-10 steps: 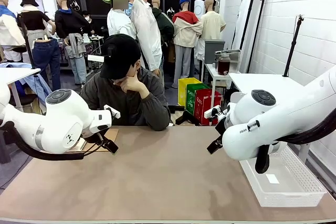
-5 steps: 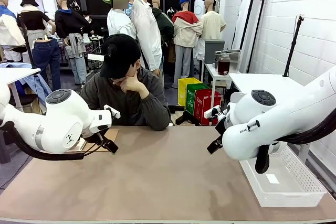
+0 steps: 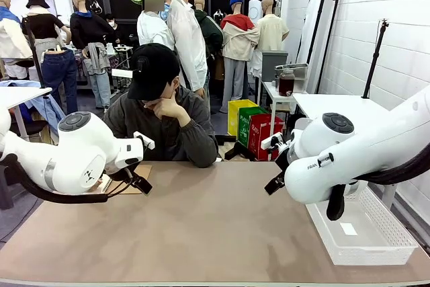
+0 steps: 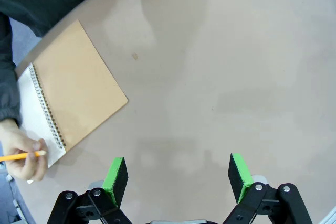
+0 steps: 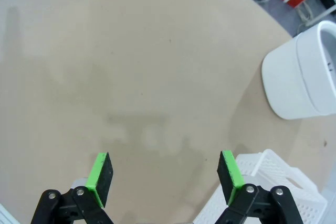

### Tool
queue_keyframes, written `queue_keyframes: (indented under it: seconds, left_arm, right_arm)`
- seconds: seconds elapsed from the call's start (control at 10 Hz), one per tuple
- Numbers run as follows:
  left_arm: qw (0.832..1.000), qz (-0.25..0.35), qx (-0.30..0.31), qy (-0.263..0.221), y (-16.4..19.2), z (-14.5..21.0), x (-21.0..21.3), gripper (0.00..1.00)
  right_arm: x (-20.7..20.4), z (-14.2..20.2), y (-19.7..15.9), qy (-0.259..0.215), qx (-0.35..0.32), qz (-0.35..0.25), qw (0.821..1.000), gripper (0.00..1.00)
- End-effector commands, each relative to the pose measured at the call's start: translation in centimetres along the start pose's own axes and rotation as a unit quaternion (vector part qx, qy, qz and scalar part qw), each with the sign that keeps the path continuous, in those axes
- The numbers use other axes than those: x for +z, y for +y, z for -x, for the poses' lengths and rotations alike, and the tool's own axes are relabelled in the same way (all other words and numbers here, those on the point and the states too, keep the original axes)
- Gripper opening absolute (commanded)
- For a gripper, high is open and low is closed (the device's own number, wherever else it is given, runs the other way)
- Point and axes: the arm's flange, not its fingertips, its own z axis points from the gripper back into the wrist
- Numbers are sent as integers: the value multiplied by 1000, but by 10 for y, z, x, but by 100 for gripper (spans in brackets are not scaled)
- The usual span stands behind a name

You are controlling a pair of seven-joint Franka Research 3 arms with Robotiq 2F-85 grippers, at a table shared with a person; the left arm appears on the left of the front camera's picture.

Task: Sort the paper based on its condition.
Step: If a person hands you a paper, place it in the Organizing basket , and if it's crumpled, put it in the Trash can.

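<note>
Crowded room behind; plain tan table [image 3: 215, 233] in front, person seated at its far edge.

Landmark: spiral notebook [image 4: 79, 87], brown cover up, near the person on the left arm's side of the table.

- Paper [image 4: 32, 111]: white sheet just past the notebook's spiral, touching it, partly under the person's hand [image 4: 23, 158] with an orange pencil [image 4: 21, 156]. Cannot tell whether loose or bound in.
- Left fingers [image 4: 116, 179]: above bare table beside the notebook, spread wide, holding nothing.
- Right fingers [image 5: 101, 177]: well away from the notebook, over bare table next to the white basket [image 5: 252, 182], likewise fully spread and empty.

Judged: sorting not begun; sheet not yet free to take.

Risks from here:
- Collision with hand or pencil if reaching in now, with the person working on the sheet.
- Thin sheet flat on the table, hard to get under; likely to slide or crumple, altering the very condition to be judged.
- Grip too close to the spiral: notebook lifted instead.
- Condition unreadable from these views; wrong destination possible.
</note>
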Motion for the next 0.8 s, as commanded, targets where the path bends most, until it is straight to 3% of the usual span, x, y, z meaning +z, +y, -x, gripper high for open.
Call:
queue_keyframes:
  seconds: [0.0, 0.7]
  left_arm:
    - [1000, -8, -20, -10, -2, -14, 39, 100]
    - [1000, -6, -7, -7, 1, -40, 135, 100]
  right_arm:
    - [38, -14, 9, -17, 5, -9, 1000, 100]
    - [121, -45, 13, -44, 26, -70, 996, 100]
